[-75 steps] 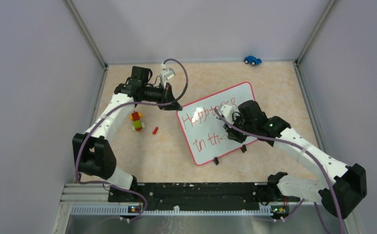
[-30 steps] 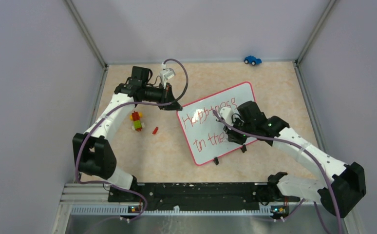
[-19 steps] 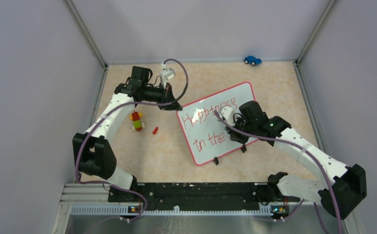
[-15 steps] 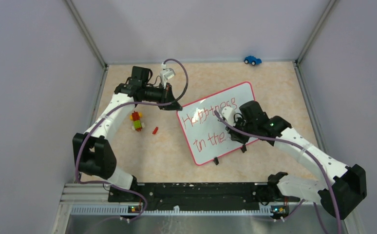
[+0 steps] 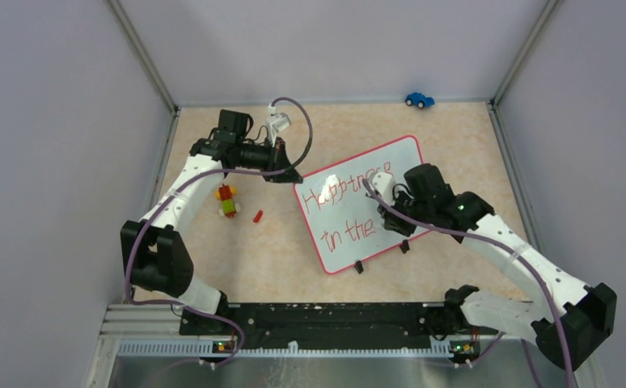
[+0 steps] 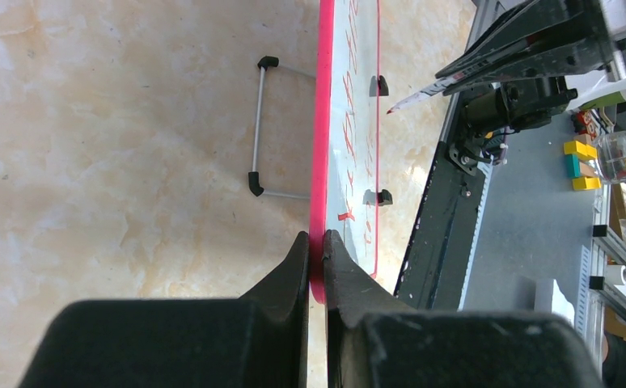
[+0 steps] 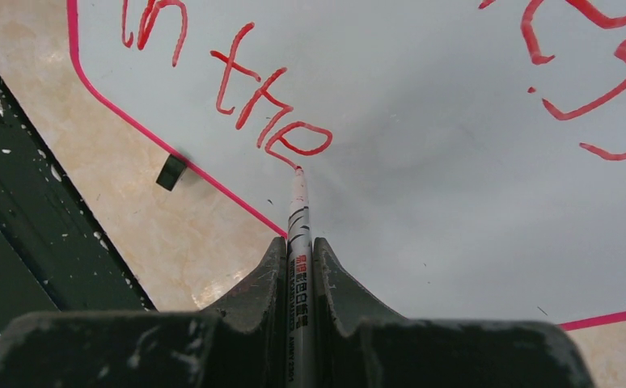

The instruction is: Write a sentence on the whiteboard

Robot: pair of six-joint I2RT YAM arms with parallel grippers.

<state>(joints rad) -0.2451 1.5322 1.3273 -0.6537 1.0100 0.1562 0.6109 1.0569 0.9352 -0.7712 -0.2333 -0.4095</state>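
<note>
The whiteboard [image 5: 400, 158] stands tilted on the tan table, pink-framed, with the sentence [image 5: 350, 184] in red: "Happiness" above and "in the" [image 7: 255, 97] below. My left gripper [image 6: 316, 236] is shut on the board's pink frame [image 6: 323, 121] at its upper-left corner [image 5: 295, 179]. Over the board's lower right, my right gripper [image 7: 298, 241] is shut on a white marker [image 7: 298, 212]. The marker's tip is lifted off the board near the tail of the "e". The left wrist view shows the marker [image 6: 425, 87] beside the edge-on board.
A blue toy car [image 5: 419, 99] sits by the back wall. A stack of coloured blocks [image 5: 227, 200] and a small red piece [image 5: 257, 216] lie left of the board. The board's black feet [image 5: 359, 266] point toward the black rail [image 5: 318, 319]. Walls enclose three sides.
The second line has grown from "in th" to "in the". My right gripper has shifted slightly right and away along that line. The left arm has not moved.
</note>
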